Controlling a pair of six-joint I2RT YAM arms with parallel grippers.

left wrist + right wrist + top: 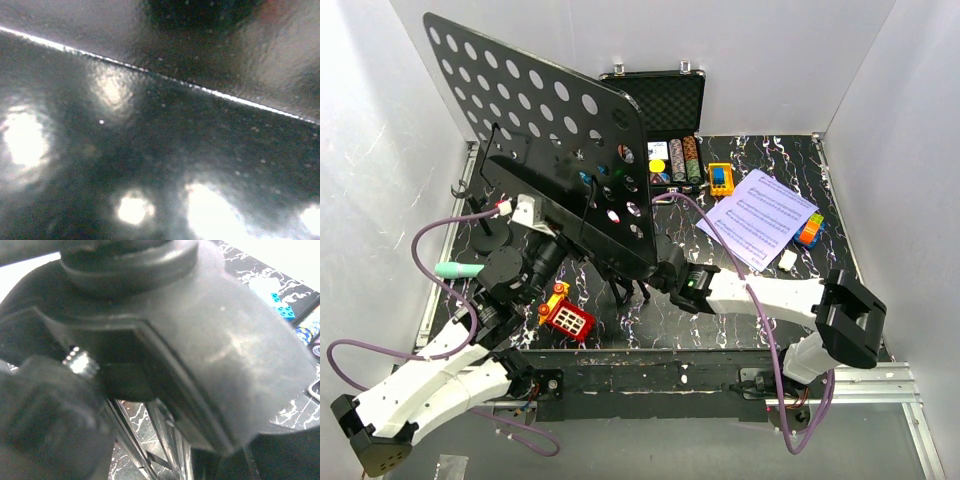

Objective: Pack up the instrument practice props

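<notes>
The black music stand's hole-punched desk (520,110) tilts over the left middle of the table, and its tripod legs (625,292) stand below it. My left gripper (548,240) is up against the desk's lower edge. The left wrist view shows only blurred black metal (160,150), no fingers. My right gripper (670,270) is at the stand's post joint (210,340), which fills the right wrist view beside a silver screw (80,361). White sheet-music pages (760,215) lie at the right. The mint-green microphone (458,269) lies at the left beside the small black mic stand (485,225).
An open black case of poker chips (665,120) stands at the back. A red-and-yellow toy (567,315) lies by the left arm. An orange-and-blue toy (721,178), a small coloured block (810,228) and a white piece (787,260) lie near the pages. White walls enclose the table.
</notes>
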